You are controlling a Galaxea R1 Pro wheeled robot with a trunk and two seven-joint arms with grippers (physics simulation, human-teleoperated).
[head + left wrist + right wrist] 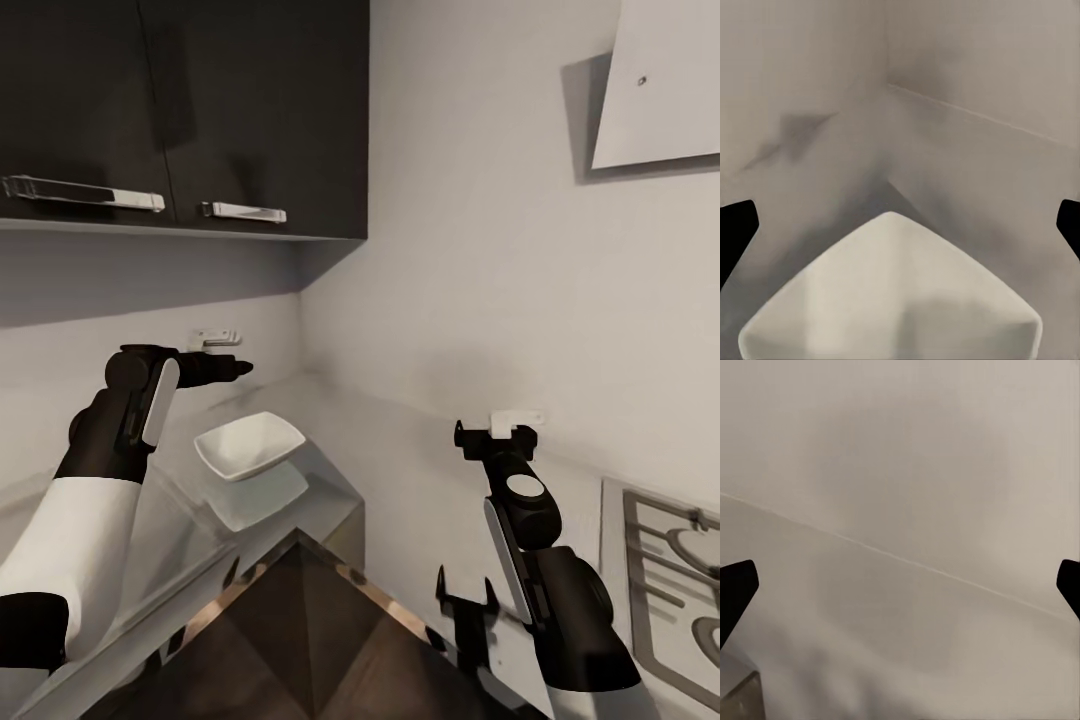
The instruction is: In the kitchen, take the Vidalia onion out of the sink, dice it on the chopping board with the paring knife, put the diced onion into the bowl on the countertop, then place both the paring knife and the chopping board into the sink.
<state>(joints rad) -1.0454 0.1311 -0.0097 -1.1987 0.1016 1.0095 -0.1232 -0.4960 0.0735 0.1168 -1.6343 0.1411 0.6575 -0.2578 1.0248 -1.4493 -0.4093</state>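
I'm facing an inside corner of the kitchen: grey countertop (400, 450) runs along two pale walls that meet in the corner, w/ dark upper cabinets (180, 110) top left, chrome handles (245, 212) on the doors. A light slanted hood panel (660, 85) hangs upper right, and a hob (665, 590) w/ grates sits in the worktop at the far right edge. Small white mounted parts: one on my left gripper, one (516, 420) on the right. The bowl (250, 445) sits on the counter near the corner, white, squarish, nothing in it, its reflection on the glossy top. My left gripper (235, 368) hovers above and just left of the bowl, pointing at the corner; in the left wrist view the bowl (896, 300) is right below, fingers spread wide apart, holding nothing. My right gripper (495, 432) hangs over bare counter near the back wall, well apart from the bowl, fingers also released and empty.
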